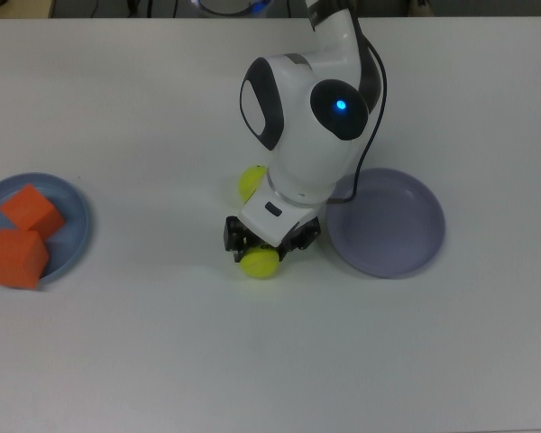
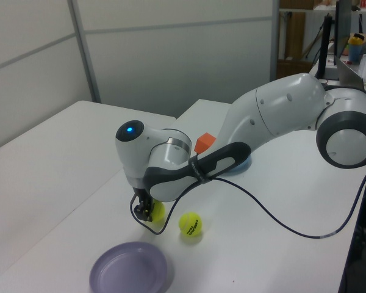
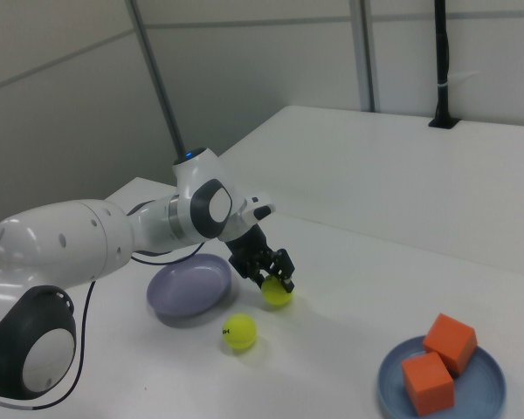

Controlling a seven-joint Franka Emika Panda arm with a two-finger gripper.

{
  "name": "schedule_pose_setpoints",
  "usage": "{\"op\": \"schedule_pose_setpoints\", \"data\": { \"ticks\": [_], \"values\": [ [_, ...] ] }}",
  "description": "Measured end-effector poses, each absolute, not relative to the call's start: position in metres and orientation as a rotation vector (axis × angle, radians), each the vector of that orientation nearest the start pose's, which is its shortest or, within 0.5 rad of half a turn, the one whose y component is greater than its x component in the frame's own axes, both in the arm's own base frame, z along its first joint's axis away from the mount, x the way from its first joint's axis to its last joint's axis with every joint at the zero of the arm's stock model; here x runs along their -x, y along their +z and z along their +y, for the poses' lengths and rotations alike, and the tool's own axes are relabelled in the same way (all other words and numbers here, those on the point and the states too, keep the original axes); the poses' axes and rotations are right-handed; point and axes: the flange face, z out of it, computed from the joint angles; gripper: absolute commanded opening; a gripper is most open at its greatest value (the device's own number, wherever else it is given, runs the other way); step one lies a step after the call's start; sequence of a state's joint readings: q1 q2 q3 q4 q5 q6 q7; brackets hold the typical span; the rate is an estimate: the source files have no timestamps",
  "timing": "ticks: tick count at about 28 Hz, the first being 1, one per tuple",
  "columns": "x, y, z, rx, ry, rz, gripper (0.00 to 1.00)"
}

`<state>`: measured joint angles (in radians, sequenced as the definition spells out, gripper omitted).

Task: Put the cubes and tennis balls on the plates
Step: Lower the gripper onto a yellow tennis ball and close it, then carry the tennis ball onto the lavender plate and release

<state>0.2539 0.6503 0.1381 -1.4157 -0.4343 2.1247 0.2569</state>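
Observation:
My gripper [image 1: 263,245] is down on one tennis ball [image 1: 261,262] that rests on the table, with a finger against each side of it; the right view shows the same gripper [image 3: 272,274] and ball [image 3: 278,291]. The second tennis ball [image 1: 249,184] lies just behind, half hidden by the arm in the top view and free in the left view [image 2: 191,224]. Two orange cubes [image 1: 32,208] [image 1: 16,257] sit on the light blue plate [image 1: 76,225] at the top view's left. The lavender plate [image 1: 388,223] lies right of the gripper with nothing on it.
The arm's black cable [image 2: 274,213] loops over the table in the left view. A dark post [image 3: 442,61] stands at the far table edge in the right view.

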Motion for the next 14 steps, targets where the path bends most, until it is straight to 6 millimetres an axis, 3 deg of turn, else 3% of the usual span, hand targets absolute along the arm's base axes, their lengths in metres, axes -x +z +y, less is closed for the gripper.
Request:
{"op": "schedule_pose_setpoints", "data": {
  "ticks": [3,6,11,12,13,14],
  "values": [
    [-0.689,0.343,0.251,3.323,-0.305,-0.544,0.00],
    [-0.682,0.368,0.272,3.273,-0.356,-0.561,0.00],
    [-0.655,0.399,0.312,3.241,-0.314,-0.607,0.02],
    [-0.649,0.401,0.318,3.241,-0.296,-0.612,0.10],
    [-0.644,0.403,0.324,3.244,-0.277,-0.616,0.55],
    [-0.637,0.404,0.331,3.248,-0.251,-0.620,0.89]
  ]
}}
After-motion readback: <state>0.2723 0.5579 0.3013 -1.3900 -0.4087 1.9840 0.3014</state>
